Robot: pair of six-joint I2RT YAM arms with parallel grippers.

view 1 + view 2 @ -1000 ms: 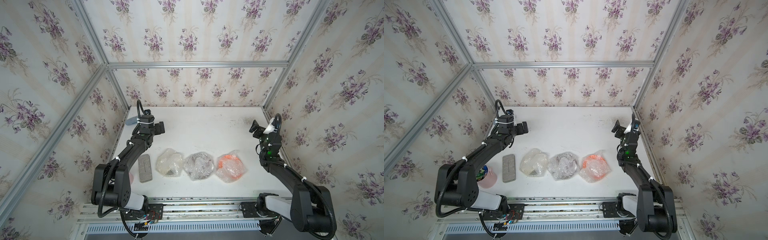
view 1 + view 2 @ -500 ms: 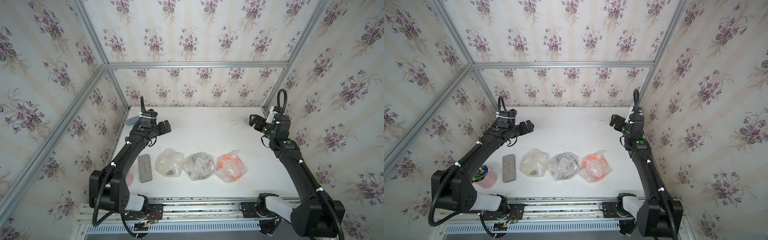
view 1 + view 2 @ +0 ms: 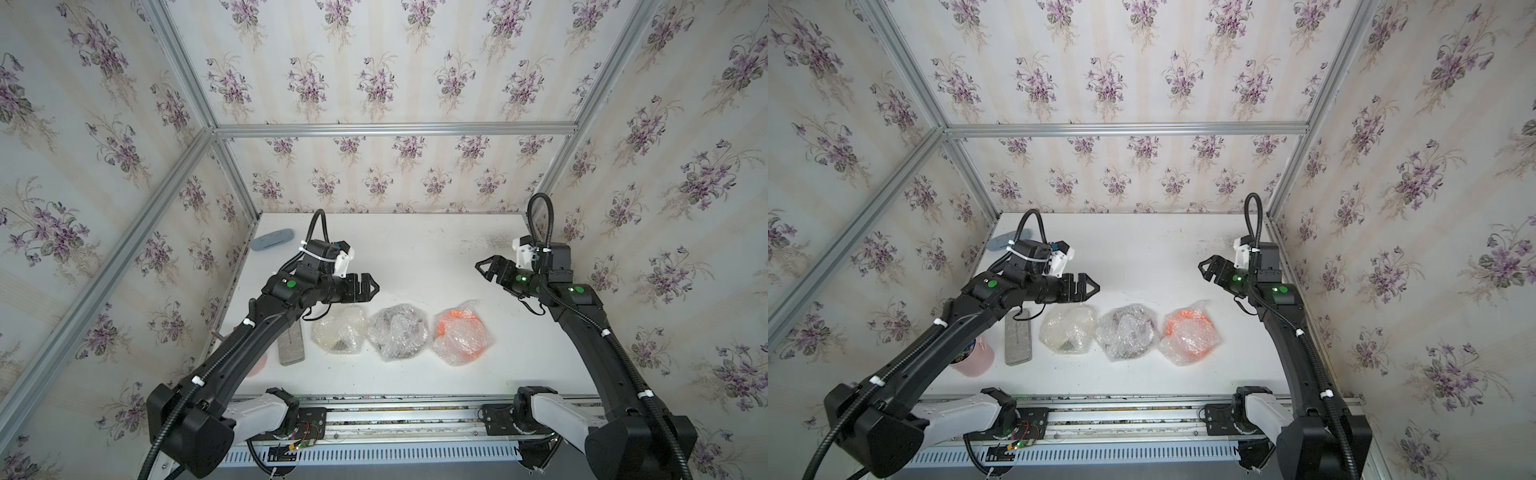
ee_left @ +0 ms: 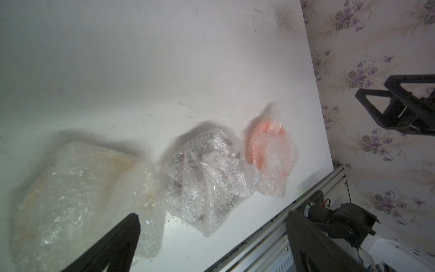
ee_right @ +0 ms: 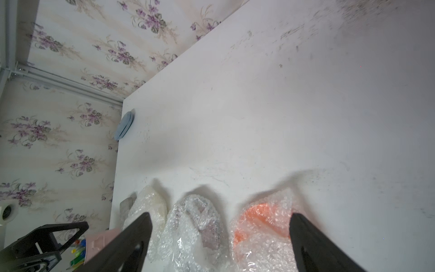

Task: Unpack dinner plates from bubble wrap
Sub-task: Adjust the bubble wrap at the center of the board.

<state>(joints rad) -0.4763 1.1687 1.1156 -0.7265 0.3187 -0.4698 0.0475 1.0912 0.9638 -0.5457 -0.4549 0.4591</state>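
Observation:
Three bundles of bubble wrap lie in a row near the table's front, each with a dinner plate showing through. The left bundle point(image 3: 338, 332) point(image 4: 82, 188) holds a cream plate, the middle one point(image 3: 397, 332) point(image 5: 197, 228) a dark plate, the right one point(image 3: 461, 332) point(image 5: 261, 226) an orange plate. My left gripper point(image 3: 372, 286) point(image 4: 213, 215) hovers open above and behind the cream bundle, touching nothing. My right gripper point(image 3: 484, 266) point(image 5: 220, 215) hangs open in the air behind and right of the orange bundle. The two grippers point at each other.
A pale blue oval object point(image 3: 272, 240) lies at the back left corner. A grey flat pad point(image 3: 291, 345) lies left of the bundles, and a pink cup point(image 3: 973, 357) with pens stands partly under my left arm. Walls close three sides; a metal rail point(image 3: 395, 405) runs along the front.
The left arm has lifted and both have swung inward from the table's side edges, so the grippers now hang over the table behind the bundles. The bundles have not moved.

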